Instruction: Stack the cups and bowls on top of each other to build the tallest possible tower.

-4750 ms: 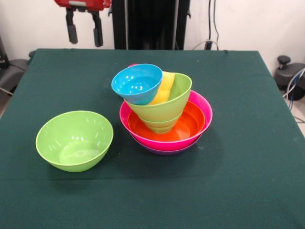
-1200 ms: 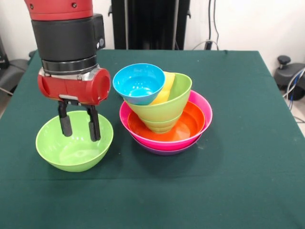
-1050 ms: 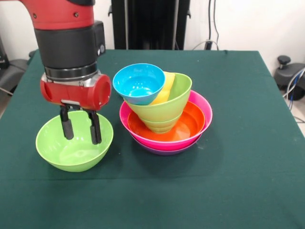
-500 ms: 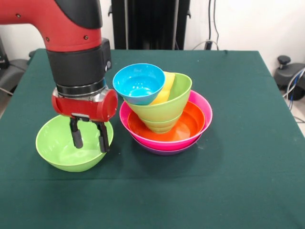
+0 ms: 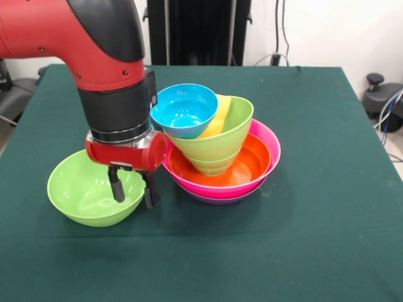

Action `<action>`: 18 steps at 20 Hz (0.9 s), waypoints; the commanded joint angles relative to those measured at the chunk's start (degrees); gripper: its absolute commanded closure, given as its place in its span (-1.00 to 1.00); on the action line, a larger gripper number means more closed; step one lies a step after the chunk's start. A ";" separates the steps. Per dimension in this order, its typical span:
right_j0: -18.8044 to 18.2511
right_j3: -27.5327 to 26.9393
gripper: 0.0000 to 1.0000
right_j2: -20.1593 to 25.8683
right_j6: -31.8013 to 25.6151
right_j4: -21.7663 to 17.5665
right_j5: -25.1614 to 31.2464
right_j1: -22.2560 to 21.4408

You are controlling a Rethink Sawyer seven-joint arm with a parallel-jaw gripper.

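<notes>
A large lime green bowl (image 5: pixel 79 189) stands alone, upright, at the front left of the table. My gripper (image 5: pixel 134 199) is open and low at this bowl's right rim. One finger (image 5: pixel 116 189) is inside the bowl and the other (image 5: pixel 150 194) is just outside it. The tower stands to the right: a purple bowl (image 5: pixel 217 200) lowest, then a pink bowl (image 5: pixel 267 141) and an orange bowl (image 5: pixel 252 165). Tilted lime green bowls (image 5: pixel 223 141) sit in them with a yellow cup (image 5: pixel 218 116) and a sky blue bowl (image 5: pixel 184 110). The red and orange cups are hidden.
The dark green table cloth (image 5: pixel 315 220) covers the whole table. The arm's red and black wrist (image 5: pixel 119 113) stands very close to the sky blue bowl. The black pedestal (image 5: pixel 195 31) is at the far side. Cables and black gear (image 5: pixel 384 100) lie off the right edge.
My arm has come down from the top of the picture, moved right and toward the camera, and lowered. The gripper now straddles the lone green bowl's right rim. The bowls have not moved.
</notes>
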 commanded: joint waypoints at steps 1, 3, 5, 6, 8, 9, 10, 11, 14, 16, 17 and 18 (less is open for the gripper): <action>0.99 -2.90 -1.00 -2.02 -12.67 -4.58 0.27 1.95; 1.06 -3.53 -1.00 -2.01 -13.11 -4.43 1.18 2.58; 1.07 -4.66 -1.00 -2.17 -13.42 -4.47 1.69 4.20; 1.07 -5.23 -1.00 -2.30 -13.28 -4.64 1.43 5.10; 1.07 -5.86 -1.00 -2.32 -13.32 -4.72 1.33 5.84; 1.00 -5.48 -1.00 -2.38 -13.29 -4.72 1.36 5.45; 0.99 -5.51 -1.00 -2.31 -13.41 -4.61 1.61 5.23; 0.86 -4.93 -1.00 -2.31 -13.32 -4.61 1.37 4.87; 0.75 -3.92 -1.00 -2.41 -13.03 -4.69 0.87 4.03; 0.82 -3.94 -1.00 -2.38 -13.13 -4.62 1.20 3.61; 0.73 -3.69 -1.00 -2.37 -13.19 -4.63 1.12 3.38; 0.72 -3.86 -1.00 -2.29 -13.31 -4.64 1.13 3.44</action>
